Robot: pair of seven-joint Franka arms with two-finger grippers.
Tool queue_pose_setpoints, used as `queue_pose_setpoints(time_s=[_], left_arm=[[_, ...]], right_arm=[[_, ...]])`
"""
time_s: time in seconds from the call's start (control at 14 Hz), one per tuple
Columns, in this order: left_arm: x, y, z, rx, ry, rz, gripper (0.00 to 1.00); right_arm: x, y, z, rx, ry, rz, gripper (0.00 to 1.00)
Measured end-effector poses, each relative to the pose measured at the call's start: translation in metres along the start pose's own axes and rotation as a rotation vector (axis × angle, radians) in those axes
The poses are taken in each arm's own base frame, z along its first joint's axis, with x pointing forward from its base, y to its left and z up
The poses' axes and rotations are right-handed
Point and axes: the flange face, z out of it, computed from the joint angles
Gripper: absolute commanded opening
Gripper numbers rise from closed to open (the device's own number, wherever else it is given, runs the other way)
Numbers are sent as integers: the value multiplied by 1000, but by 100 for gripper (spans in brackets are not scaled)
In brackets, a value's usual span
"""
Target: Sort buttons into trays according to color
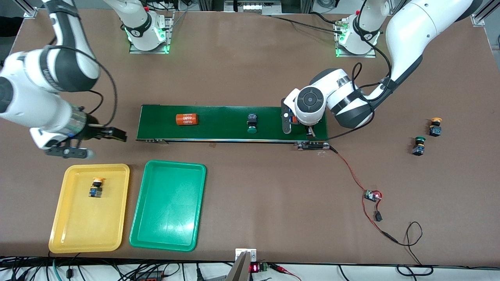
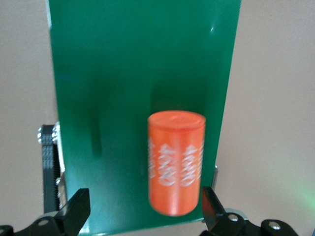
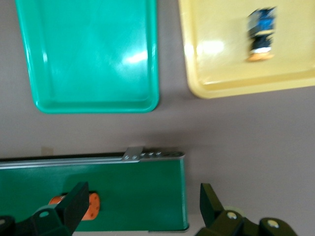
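Note:
One yellow-capped button (image 1: 96,187) (image 3: 261,34) lies in the yellow tray (image 1: 70,230) (image 3: 216,73). Beside it stands the green tray (image 1: 168,234) (image 3: 88,54), with nothing in it. A green-capped button (image 1: 252,123) rests mid-way along the dark-green belt. Another yellow-capped button (image 1: 435,127) and a green-capped one (image 1: 418,145) sit on the table toward the left arm's end. My left gripper (image 1: 299,130) (image 2: 143,201) hangs open over the belt's end, its fingers either side of an orange cylinder (image 2: 176,162). My right gripper (image 1: 107,145) (image 3: 142,194) is open and holds nothing, over the table between the belt's other end and the yellow tray.
The conveyor belt (image 1: 222,130) (image 2: 123,73) (image 3: 138,196) carries a second orange cylinder (image 1: 187,119) (image 3: 91,206) near the right arm's end. A red wire with a small circuit board (image 1: 372,196) trails from the belt toward the front edge.

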Motion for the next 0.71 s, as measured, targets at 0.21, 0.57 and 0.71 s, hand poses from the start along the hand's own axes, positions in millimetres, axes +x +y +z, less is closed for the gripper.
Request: queue_pose_setpoints(time_s=[0.21,0.57,0.71], left_arm=[[-26,-10,-27,3,-67,-128,100],[-81,-33,-94,-6,-167,-467,100],[-102,-45,-103,-2,-156,-632,100]], right_arm=[[-12,-38,11,-8,-9,1,100],[-29,-105,32,-11,6,-13,100],[-30,-116,42,-16,8,-22,100]])
